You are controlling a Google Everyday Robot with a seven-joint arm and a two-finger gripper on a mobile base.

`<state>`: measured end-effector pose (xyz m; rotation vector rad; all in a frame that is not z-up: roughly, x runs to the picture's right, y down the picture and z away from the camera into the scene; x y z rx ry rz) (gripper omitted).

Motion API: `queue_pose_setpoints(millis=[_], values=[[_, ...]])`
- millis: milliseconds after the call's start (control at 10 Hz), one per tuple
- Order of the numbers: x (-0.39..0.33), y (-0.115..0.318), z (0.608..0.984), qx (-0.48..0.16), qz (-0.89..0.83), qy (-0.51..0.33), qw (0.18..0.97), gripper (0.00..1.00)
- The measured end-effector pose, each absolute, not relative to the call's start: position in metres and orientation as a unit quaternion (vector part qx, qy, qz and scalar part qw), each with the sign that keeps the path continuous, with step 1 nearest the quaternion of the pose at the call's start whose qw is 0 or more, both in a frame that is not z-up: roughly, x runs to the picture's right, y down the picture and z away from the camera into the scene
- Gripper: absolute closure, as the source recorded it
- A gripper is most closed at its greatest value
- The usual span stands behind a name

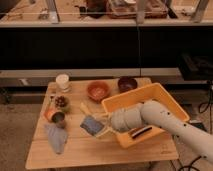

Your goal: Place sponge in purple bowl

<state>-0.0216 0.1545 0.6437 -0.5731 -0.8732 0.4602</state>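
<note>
The sponge, a small grey-blue pad, sits tilted well above the wooden table, left of the yellow tub. My gripper reaches in from the right across the tub's front corner and is shut on the sponge's right edge. The purple bowl stands at the back of the table, up and to the right of the gripper, beside the orange bowl.
A big yellow tub fills the table's right side, with a dark object inside. A pale blue-grey cloth lies front left. A white cup, a small dish and a can stand along the left.
</note>
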Motion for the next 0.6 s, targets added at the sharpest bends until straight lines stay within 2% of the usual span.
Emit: queue_pose_setpoints(millis=[200, 600], values=[[-0.008, 0.142, 0.646, -0.260, 0.228, -0.408, 0.845, 1.00], [0.060, 0.124, 0.681, -0.240, 0.279, -0.366, 0.855, 1.00]])
